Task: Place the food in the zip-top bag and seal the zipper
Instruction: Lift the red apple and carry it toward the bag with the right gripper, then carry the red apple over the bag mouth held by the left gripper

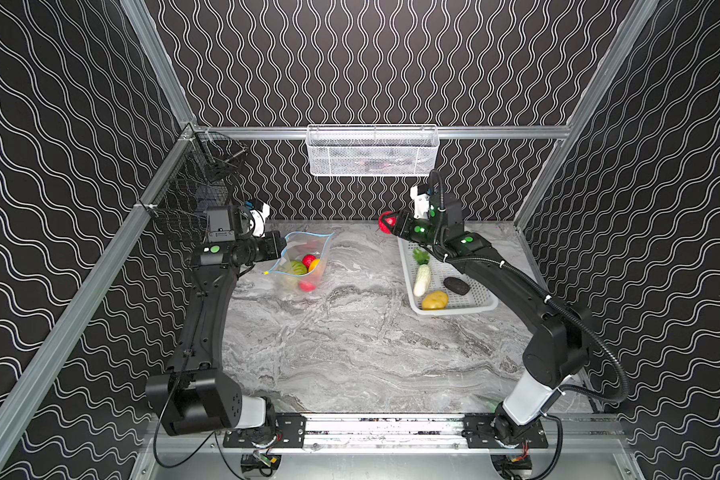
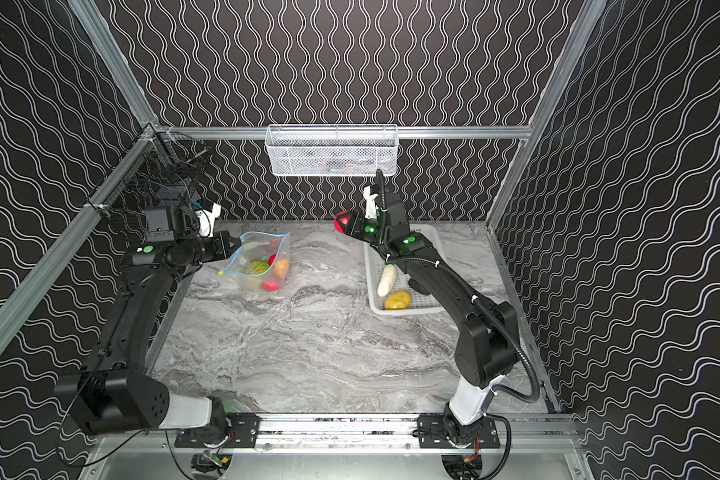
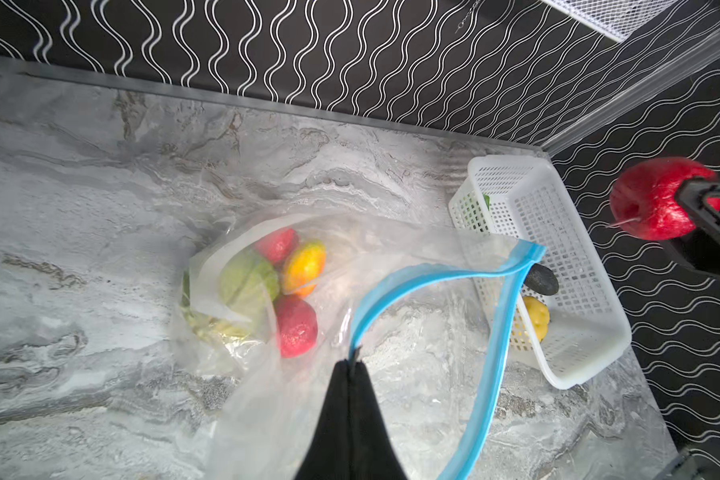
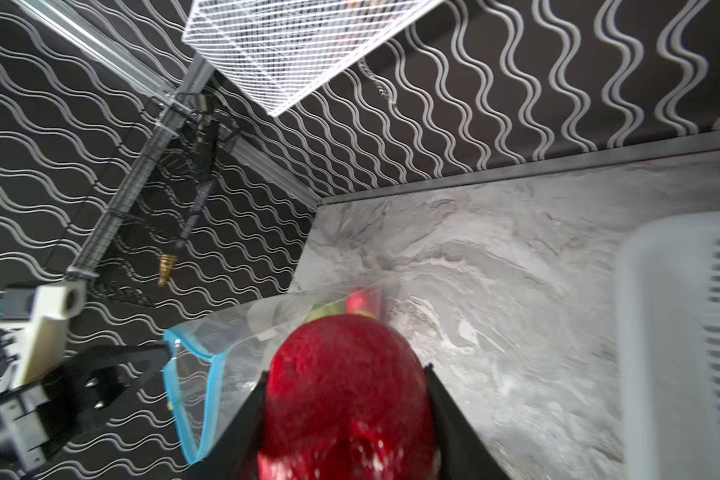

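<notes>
Marble tabletop [image 1: 350, 353]: left of centre, your left gripper [image 1: 282, 246] pinches the bag [image 1: 310, 245] rim; right of centre, your right gripper [image 1: 393, 223] clamps a red fruit [image 1: 385, 222] aloft.

Matte black moulded links on left arm [image 1: 202, 316] and right arm [image 1: 516, 286]. White sleeves [image 1: 528, 395] just above both bases. Round green stickers [image 1: 214, 249] near the wrists. White camera brackets [image 1: 420, 203] up top. Black corrugated conduit [image 1: 612, 361] on the right arm only, with white cable ties [image 1: 501, 264]. Thin loose black cable [image 1: 157, 428] by the left base. Black mounting plates [image 1: 292, 430] with silver screws on an aluminium rail [image 1: 383, 428]. Flat black tapered fingers on left gripper [image 3: 353, 361] and right gripper [image 4: 346, 374].
</notes>
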Action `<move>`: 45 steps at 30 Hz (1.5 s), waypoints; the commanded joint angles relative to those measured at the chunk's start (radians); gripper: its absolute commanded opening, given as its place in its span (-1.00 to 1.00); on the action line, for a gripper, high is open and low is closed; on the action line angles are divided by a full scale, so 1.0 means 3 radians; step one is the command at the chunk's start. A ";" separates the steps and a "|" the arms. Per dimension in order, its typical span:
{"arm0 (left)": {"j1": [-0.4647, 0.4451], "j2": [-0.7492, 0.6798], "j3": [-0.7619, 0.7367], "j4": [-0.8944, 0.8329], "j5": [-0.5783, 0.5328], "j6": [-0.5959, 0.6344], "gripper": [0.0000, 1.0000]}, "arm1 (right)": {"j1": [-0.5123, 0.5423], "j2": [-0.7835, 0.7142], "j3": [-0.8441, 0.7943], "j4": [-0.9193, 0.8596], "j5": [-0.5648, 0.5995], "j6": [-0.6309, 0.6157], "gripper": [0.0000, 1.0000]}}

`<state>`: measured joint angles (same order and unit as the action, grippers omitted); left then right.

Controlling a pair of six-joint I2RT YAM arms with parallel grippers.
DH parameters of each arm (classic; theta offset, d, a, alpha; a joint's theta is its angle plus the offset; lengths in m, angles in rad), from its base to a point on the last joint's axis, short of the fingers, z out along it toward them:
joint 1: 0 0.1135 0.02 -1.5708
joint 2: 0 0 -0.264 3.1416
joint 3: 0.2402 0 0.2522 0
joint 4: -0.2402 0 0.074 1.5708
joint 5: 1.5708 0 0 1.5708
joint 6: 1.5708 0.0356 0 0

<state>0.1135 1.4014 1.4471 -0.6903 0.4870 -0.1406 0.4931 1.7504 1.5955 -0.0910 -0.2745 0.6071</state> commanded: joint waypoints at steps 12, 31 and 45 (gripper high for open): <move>0.0016 0.0204 0.0119 0.0169 0.0310 -0.0448 -1.00 | 0.0260 0.0060 0.0024 0.0692 -0.0099 -0.0170 -0.53; 0.0030 -0.0112 -0.0300 0.0422 0.0214 -0.0382 -1.00 | 0.0684 0.0329 0.0446 0.0769 -0.0166 -0.0276 -0.54; 0.0045 -0.0046 -0.0203 0.0383 0.0177 -0.0401 -1.00 | 0.1138 0.0657 0.0697 0.0682 0.0084 -0.0515 -0.57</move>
<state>0.1246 1.3876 1.3792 -0.5911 0.5350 -0.2771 0.8188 1.9408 1.7805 0.0986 -0.2760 0.4911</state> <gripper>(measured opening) 0.048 0.488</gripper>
